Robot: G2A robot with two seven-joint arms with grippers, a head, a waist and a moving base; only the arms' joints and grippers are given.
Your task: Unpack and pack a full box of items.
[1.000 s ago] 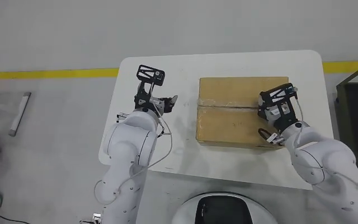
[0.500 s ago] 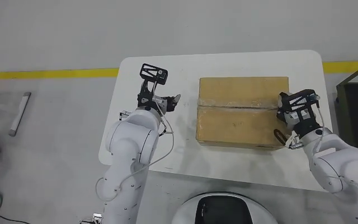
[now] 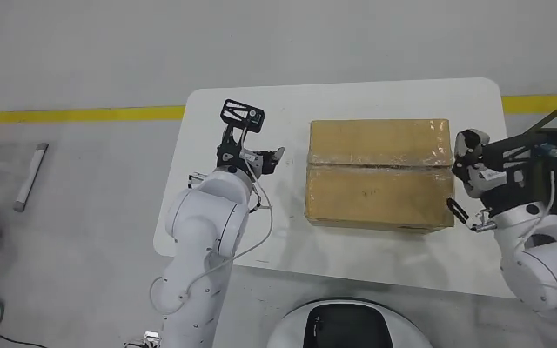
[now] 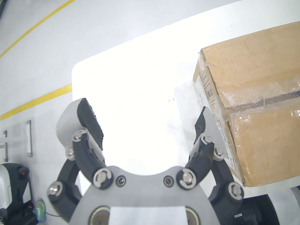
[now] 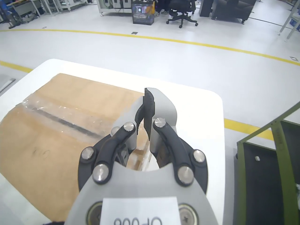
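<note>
A brown cardboard box (image 3: 379,174) lies on the right half of the white table (image 3: 261,226), its top seam sealed with clear tape (image 5: 58,120). My left gripper (image 3: 265,158) hovers open over bare table just left of the box; in the left wrist view the left gripper (image 4: 146,122) holds nothing, and the box's labelled end (image 4: 211,108) is beside one finger. My right gripper (image 3: 468,143) is at the box's right end, above its edge. In the right wrist view the right gripper (image 5: 145,111) is shut, with its pads together and nothing between them.
A green-framed cart (image 5: 269,165) stands close to the table's right side. A yellow line (image 3: 87,113) runs along the floor behind the table. A grey tube (image 3: 29,177) lies on the floor to the left. Bare tabletop lies left of and in front of the box.
My right gripper has moved right, from over the box's top to its right end. My left gripper has shifted slightly right, toward the box, and stays open.
</note>
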